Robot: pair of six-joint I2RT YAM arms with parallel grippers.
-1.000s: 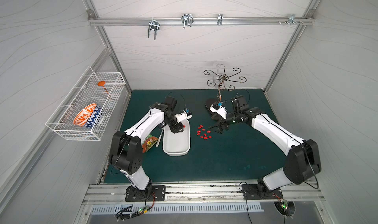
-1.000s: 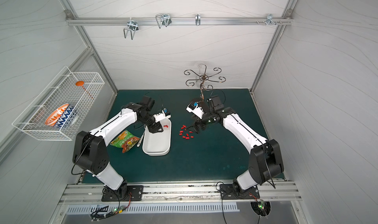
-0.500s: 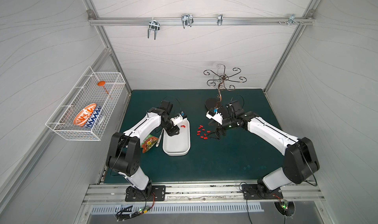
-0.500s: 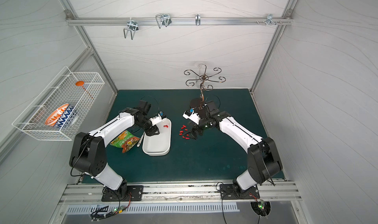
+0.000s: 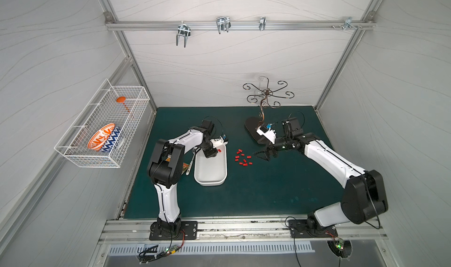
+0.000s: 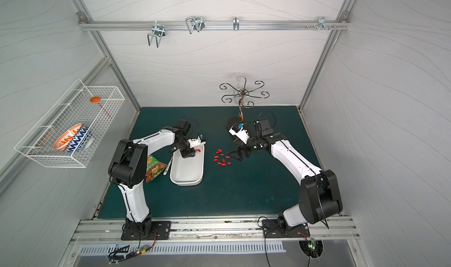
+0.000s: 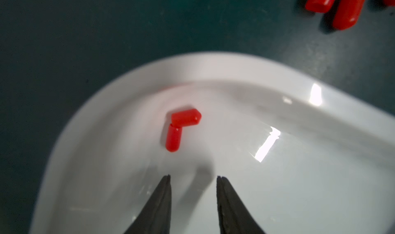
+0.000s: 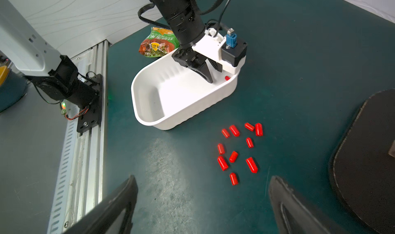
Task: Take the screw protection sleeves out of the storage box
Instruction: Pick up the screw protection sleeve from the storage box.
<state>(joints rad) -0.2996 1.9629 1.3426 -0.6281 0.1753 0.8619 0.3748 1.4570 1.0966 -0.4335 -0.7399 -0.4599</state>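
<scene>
Left wrist view: two sleeves (image 7: 174, 137) lying in the box (image 7: 213, 68), tucked at a rounded corner and touching in an L shape. Left gripper (image 7: 193, 177) hovering just short of them, jaws part-open w/ nothing btwn. Tips looking close to the box floor; contact not clear. In both top views that corner is showing as the box's far one, on the side facing the loose sleeves.

Right wrist view: ten loose sleeves (image 8: 233, 156) lying scattered on the tabletop (image 8: 299, 51) near its middle, just beside the box's long wall. Right gripper (image 8: 203, 177) hanging near them, jaws spread wide, carrying nothing.

Handling, judging by looks:
- Sleeves prob. v. light, smooth plastic, maybe slightly soft.
- Round barrel + glossy box floor, so likely rolling or skating if nudged.
- Best hold prob. across the barrel at mid-length, jaws square to the long axis. An end-on pinch is risking a squirt-out.
- The pair is touching, so closing on one is risking flicking the other. Going for the nearer one first is looking safer.
- Curved wall is crowding the far sleeve, so approaching from the box's open middle.
- Box prob. light too, possibly sliding if pushed.
</scene>
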